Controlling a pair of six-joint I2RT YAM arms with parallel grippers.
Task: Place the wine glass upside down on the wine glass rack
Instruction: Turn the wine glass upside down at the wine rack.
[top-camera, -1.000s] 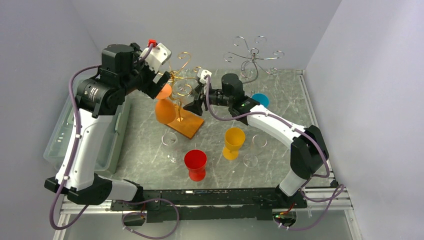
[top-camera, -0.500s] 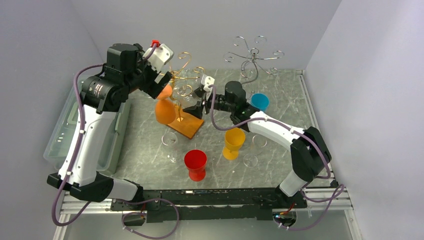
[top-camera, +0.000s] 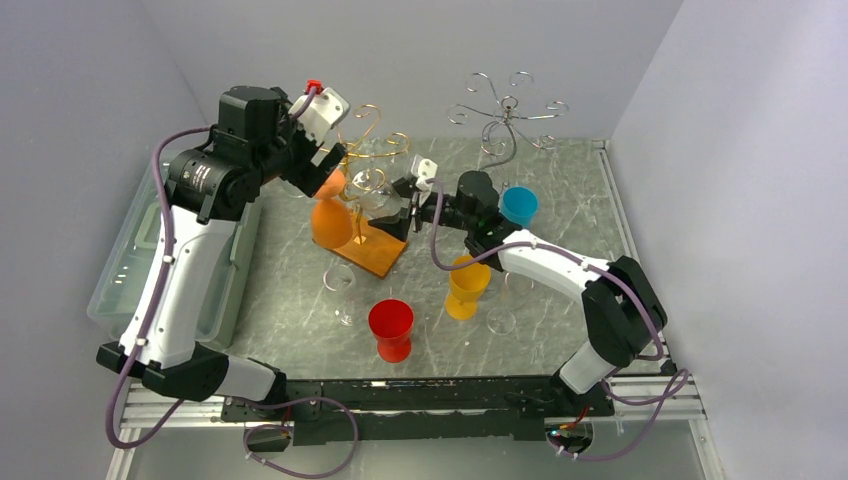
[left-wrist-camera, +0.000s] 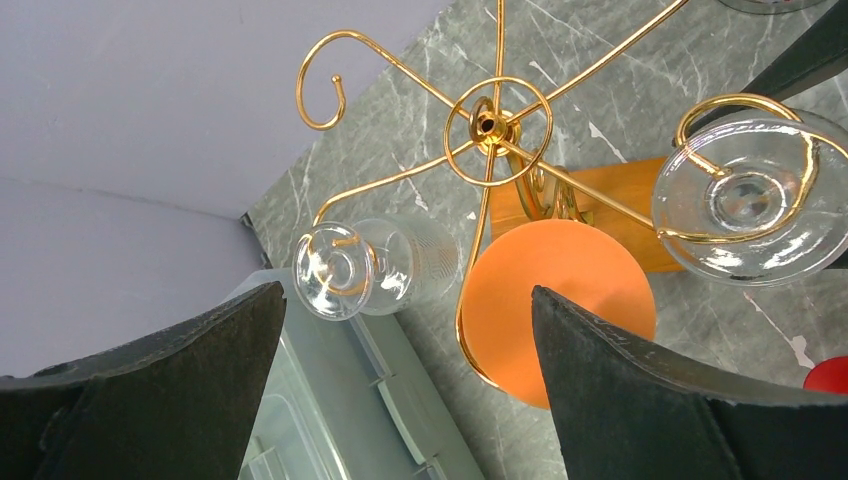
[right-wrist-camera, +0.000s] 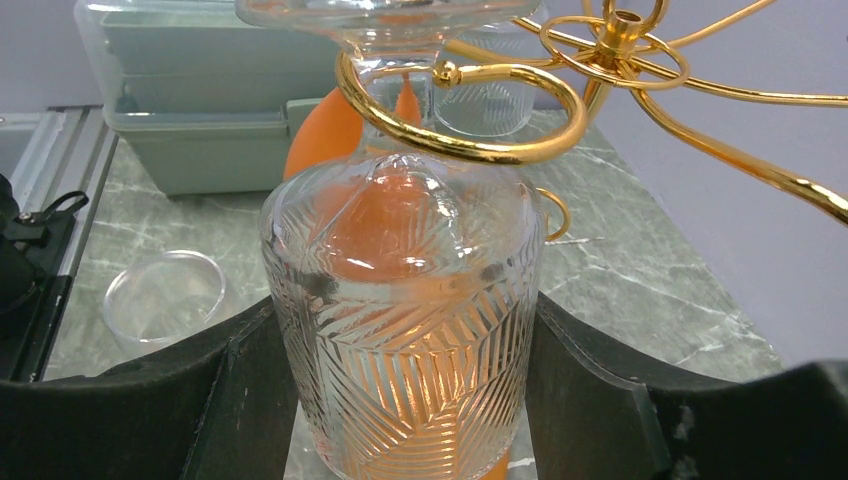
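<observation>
A gold wire rack (top-camera: 372, 150) stands on a wooden base (top-camera: 372, 252). An orange wine glass (top-camera: 330, 220) hangs upside down from it. Its foot (left-wrist-camera: 560, 300) shows in the left wrist view, beside another hanging clear glass (left-wrist-camera: 370, 265). My left gripper (top-camera: 322, 178) is open and empty just above the orange foot. My right gripper (right-wrist-camera: 402, 305) is shut on a clear patterned wine glass (right-wrist-camera: 405, 320). That glass is upside down with its stem in a gold hook (right-wrist-camera: 470, 150). In the top view the right gripper (top-camera: 400, 207) is at the rack's right side.
A silver rack (top-camera: 505, 115) stands at the back. A blue cup (top-camera: 519, 203), a yellow glass (top-camera: 467, 285), a red glass (top-camera: 390, 328) and clear glasses (top-camera: 340, 285) stand on the table. A grey bin (top-camera: 130, 270) lies at the left.
My right arm has drawn a little to the right and nearer, with the clear glass still between its fingers. My left gripper has shifted slightly right above the orange glass.
</observation>
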